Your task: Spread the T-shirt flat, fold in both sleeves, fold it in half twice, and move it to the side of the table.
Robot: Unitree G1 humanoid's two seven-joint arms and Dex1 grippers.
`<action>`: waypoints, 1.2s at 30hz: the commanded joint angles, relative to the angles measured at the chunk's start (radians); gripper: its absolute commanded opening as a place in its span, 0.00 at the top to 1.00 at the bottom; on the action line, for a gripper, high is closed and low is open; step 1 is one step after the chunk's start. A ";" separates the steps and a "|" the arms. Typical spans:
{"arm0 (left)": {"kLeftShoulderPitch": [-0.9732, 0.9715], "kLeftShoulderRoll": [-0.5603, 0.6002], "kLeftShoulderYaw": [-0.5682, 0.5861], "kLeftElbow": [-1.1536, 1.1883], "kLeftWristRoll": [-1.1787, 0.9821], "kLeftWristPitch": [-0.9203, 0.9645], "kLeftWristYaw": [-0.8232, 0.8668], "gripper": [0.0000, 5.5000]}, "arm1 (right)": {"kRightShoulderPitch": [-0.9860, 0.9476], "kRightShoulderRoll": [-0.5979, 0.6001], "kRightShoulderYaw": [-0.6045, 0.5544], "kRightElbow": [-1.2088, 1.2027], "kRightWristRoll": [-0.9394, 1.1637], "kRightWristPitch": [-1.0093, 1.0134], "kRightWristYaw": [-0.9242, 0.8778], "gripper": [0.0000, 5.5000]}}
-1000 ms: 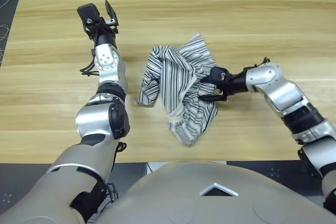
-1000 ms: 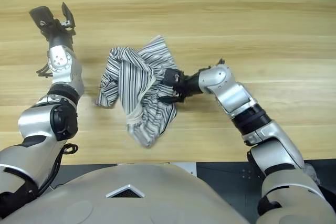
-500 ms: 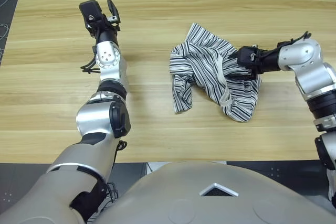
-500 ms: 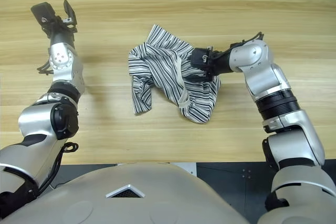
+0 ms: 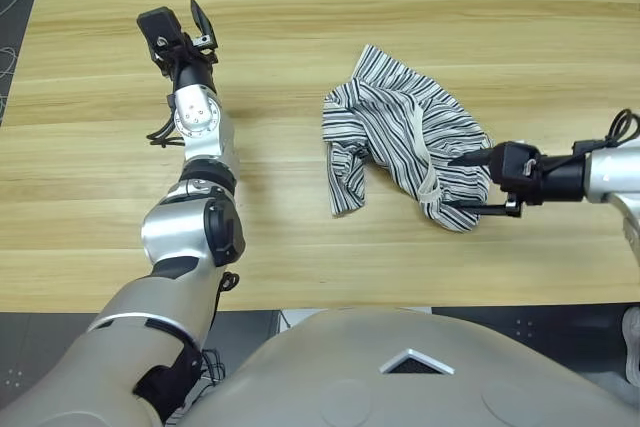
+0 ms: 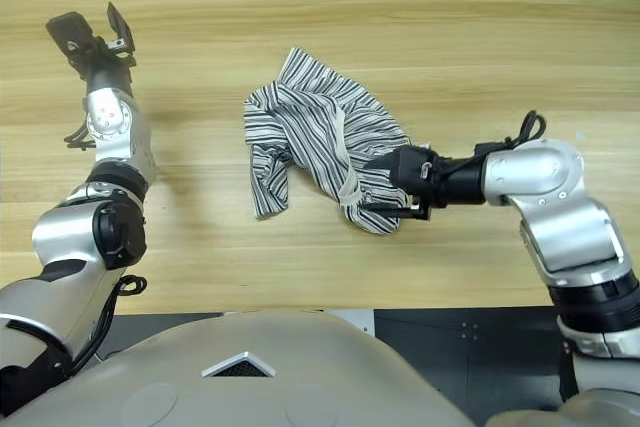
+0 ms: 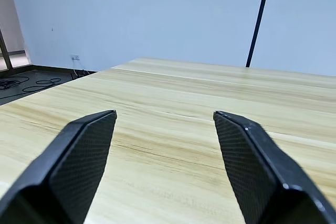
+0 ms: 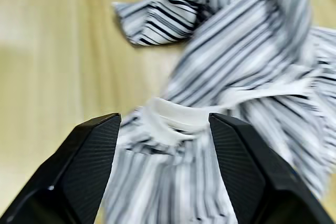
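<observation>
A black-and-white striped T-shirt (image 5: 400, 137) lies crumpled in a heap on the wooden table (image 5: 400, 7), a little right of the middle. Its white collar band (image 8: 176, 116) shows between my right fingers in the right wrist view. My right gripper (image 5: 462, 183) stands open at the heap's near right edge, fingers above the cloth and not closed on it. My left gripper (image 5: 175, 22) is open and held up over the table's far left, well apart from the shirt. The left wrist view looks between its open fingers (image 7: 79, 150) over bare tabletop.
The table's left edge (image 5: 25, 37) borders dark floor with cables. Its near edge (image 5: 320, 297) runs just in front of me. Bare wood lies all around the shirt, widest at the far side and between the shirt and my left arm.
My right gripper dragged the shirt from the table's middle to the right, then let go and drew back to the heap's near right edge. The left arm shifted only slightly.
</observation>
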State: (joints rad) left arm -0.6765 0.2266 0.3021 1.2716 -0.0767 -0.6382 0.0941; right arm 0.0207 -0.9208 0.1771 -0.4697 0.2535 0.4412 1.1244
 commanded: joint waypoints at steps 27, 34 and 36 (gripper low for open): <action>0.028 0.033 0.023 -0.024 -0.031 -0.002 -0.006 0.37 | 0.119 0.035 0.068 0.136 -0.152 -0.150 -0.097 0.43; 0.029 0.034 0.024 -0.025 -0.034 -0.002 -0.007 0.37 | 0.127 0.029 0.097 0.191 -0.233 -0.227 -0.106 0.65; 0.029 0.034 0.024 -0.024 -0.034 -0.002 -0.007 0.37 | 0.128 0.028 0.097 0.196 -0.245 -0.240 -0.104 0.69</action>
State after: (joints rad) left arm -0.6558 0.2466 0.3249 1.2543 -0.1113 -0.6383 0.0933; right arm 0.1437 -0.8730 0.2660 -0.2891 0.0388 0.2124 1.0230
